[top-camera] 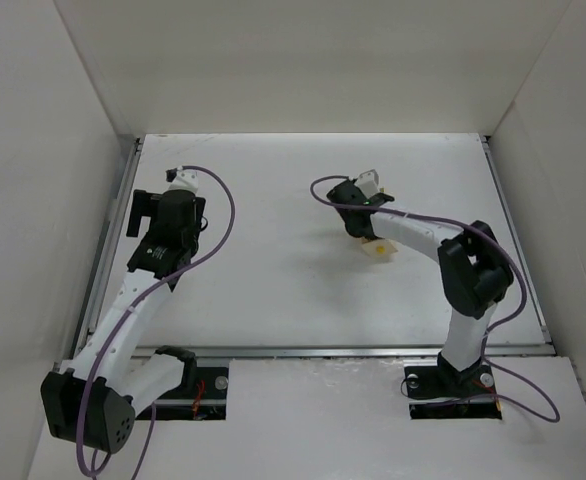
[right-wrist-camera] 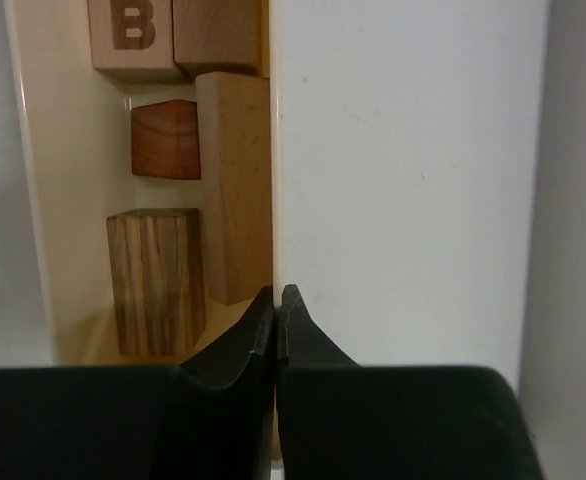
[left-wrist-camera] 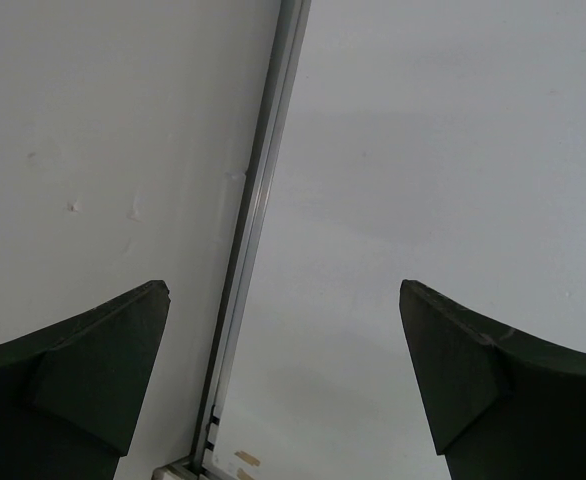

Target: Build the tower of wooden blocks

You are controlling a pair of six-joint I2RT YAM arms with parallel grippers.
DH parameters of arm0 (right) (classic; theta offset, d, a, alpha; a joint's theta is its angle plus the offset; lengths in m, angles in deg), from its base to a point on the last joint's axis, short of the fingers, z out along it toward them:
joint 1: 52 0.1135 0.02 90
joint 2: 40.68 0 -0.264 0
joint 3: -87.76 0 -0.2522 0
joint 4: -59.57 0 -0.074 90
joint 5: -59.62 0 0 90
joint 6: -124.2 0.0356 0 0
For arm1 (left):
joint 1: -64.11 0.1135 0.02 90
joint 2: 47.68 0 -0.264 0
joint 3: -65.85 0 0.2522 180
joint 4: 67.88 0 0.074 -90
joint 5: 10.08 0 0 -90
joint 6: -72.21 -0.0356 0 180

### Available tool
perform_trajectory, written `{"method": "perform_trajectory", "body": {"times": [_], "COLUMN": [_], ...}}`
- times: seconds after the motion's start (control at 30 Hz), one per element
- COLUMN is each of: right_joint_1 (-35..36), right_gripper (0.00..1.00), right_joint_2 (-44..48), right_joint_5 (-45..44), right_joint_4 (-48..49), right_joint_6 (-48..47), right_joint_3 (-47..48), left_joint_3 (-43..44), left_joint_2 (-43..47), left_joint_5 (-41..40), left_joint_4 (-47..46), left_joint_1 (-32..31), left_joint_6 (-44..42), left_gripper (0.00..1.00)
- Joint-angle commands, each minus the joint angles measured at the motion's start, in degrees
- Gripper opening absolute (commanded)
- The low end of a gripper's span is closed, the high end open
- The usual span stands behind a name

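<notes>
Your right gripper (right-wrist-camera: 278,312), jaws pressed together, sits at the rim of the pale yellow rectangular wooden box (right-wrist-camera: 68,250), mid-counter toward the right edge. Part them before reaching in. No wood block tower stands yet; its pieces lie boxed: one lettered tan block (right-wrist-camera: 131,35), two plain tan blocks (right-wrist-camera: 235,190), one reddish-brown block (right-wrist-camera: 165,140), one striped block (right-wrist-camera: 155,280). Your left gripper (left-wrist-camera: 283,300), jaws apart, hangs near the far left corner.

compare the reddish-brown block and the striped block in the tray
The reddish-brown block is short and evenly dark; the striped block is longer, with pale and brown streaks. The striped block lies nearer the right pincer than the reddish-brown block. Both lie in the tray beside the long tan block.
</notes>
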Motion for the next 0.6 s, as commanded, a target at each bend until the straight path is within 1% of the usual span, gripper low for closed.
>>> {"method": "perform_trajectory", "body": {"times": [0.0,0.07,0.1,0.13,0.17,0.2,0.23,0.27,0.33,0.4,0.43,0.5,0.57], "right_joint_1": [5.9,8.6,11.0,12.2,13.4,15.6,16.5,17.3,19.2,20.0,20.6,20.6,20.6], "right_gripper": [0.00,0.00,0.00,0.00,0.00,0.07,0.19,0.35,0.65,0.74,0.82,0.89,0.95], "right_joint_2": [-3.9,-10.1,-12.6,-17.7,-20.2,-22.4,-24.6,-27.8,-28.4,-27.8,-27.0,-23.7,-20.6], "right_joint_5": [-17.8,-22.5,-23.6,-24.8,-26.9,-28.1,-29.3,-30.1,-30.4,-29.4,-28.5,-27.3,-24.0], "right_joint_4": [-12.9,-17.5,-20.1,-26.2,-29.7,-33.0,-40.5,-42.7,-42.7,-42.7,-42.1,-39.9,-35.9], "right_joint_6": [11.4,16.7,18.8,21.3,26.8,30.1,33.8,38.7,38.7,38.7,38.7,37.7,33.4], "right_joint_3": [4.2,6.6,9.9,11.7,13.6,17.2,18.9,20.3,21.6,22.5,23.1,23.7,23.1], "left_joint_3": [1.1,1.1,1.1,1.1,0.6,0.6,0.6,0.6,0.1,0.1,-0.5,-0.5,-0.5], "left_joint_2": [1.7,1.7,1.7,1.7,1.7,2.4,2.4,2.9,2.9,3.5,3.5,4.0,4.0], "left_joint_5": [-0.1,-0.1,-0.1,-0.1,-0.1,-0.1,-0.1,-0.1,-0.6,-0.6,-0.6,-0.6,-0.6], "left_joint_4": [-1.6,-2.2,-2.2,-2.2,-2.2,-2.2,-2.2,-2.2,-2.2,-2.2,-2.2,-2.2,-1.7], "left_joint_1": [-0.2,-0.8,-0.8,-0.8,-0.8,-0.8,-0.8,-0.8,-1.3,-1.3,-1.3,-1.3,-1.3], "left_joint_6": [0.9,0.9,0.9,0.9,0.9,0.9,0.9,0.9,0.9,0.9,0.9,0.9,1.5], "left_gripper": [1.00,1.00,1.00,1.00,1.00,1.00,1.00,1.00,1.00,1.00,1.00,1.00,1.00]}}
